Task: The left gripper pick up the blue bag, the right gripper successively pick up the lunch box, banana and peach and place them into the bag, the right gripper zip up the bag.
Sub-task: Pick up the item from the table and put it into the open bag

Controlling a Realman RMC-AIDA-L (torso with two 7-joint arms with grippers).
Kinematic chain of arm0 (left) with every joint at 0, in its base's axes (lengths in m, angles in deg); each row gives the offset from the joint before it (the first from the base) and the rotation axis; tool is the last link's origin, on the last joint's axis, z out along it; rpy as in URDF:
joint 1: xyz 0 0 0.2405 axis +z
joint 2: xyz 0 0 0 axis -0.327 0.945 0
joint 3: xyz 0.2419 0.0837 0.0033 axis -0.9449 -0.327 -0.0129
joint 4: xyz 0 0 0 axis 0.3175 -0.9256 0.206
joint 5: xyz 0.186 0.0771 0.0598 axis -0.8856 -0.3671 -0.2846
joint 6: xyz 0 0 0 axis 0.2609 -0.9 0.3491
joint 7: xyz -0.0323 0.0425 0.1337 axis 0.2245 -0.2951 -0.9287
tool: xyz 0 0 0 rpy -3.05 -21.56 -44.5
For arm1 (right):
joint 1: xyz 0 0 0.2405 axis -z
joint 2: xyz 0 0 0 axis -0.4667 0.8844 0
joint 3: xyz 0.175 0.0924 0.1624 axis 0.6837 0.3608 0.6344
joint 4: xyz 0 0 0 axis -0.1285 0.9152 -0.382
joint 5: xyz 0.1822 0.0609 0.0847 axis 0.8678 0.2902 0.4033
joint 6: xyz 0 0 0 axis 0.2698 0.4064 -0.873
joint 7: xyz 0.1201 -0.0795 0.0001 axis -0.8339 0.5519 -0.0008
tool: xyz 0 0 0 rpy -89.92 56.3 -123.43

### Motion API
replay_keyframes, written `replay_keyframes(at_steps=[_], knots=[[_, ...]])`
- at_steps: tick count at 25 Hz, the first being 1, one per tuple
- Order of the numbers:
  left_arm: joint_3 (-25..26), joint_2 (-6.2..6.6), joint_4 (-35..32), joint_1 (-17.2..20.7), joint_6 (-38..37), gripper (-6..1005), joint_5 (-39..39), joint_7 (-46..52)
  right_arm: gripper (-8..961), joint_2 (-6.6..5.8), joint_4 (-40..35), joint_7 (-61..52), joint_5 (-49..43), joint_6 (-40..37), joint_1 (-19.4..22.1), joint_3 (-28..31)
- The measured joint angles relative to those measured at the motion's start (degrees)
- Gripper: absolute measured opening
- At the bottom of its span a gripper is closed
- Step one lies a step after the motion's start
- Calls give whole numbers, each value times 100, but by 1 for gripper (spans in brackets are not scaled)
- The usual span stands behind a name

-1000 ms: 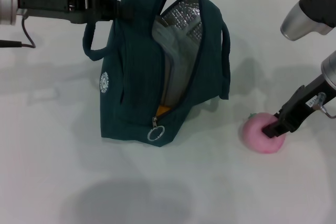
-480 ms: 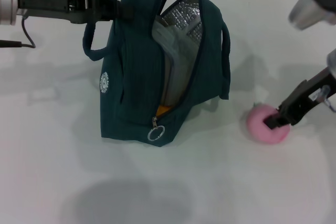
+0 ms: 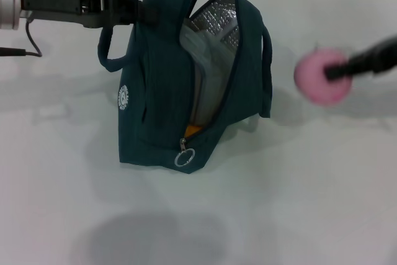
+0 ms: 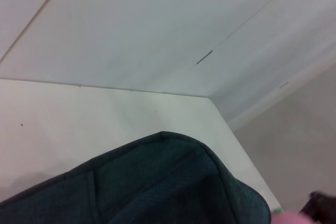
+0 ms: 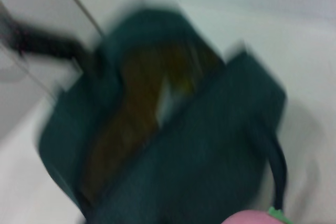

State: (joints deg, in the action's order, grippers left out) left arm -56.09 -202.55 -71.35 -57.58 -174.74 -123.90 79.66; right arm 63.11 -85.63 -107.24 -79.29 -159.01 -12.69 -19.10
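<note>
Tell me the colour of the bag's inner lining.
Silver, quilted foil lining inside the blue bag; clearest in the head view.

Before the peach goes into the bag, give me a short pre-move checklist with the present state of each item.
1. Peach held by the right gripper, off the table: ok.
2. Blue bag held upright at its side by the left gripper: ok.
3. Bag mouth unzipped, foil lining showing: ok.
4. Peach above the opening: not ok, it is off to the bag's right.
5. Room inside for the peach: cannot tell; something already fills part of the interior.
6. Zip-pull hanging clear of the opening: ok.
</note>
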Motion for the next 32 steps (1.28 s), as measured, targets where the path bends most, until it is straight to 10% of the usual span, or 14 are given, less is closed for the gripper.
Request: replay_keyframes(at_steps=[8, 32], knots=[[0, -11, 0, -33, -5, 35, -1, 0, 143, -390, 182, 183, 2172, 26, -75, 347], [7, 19, 142, 1, -52, 34, 281, 1, 186, 148, 1547, 1427, 1746, 1071, -610, -612]])
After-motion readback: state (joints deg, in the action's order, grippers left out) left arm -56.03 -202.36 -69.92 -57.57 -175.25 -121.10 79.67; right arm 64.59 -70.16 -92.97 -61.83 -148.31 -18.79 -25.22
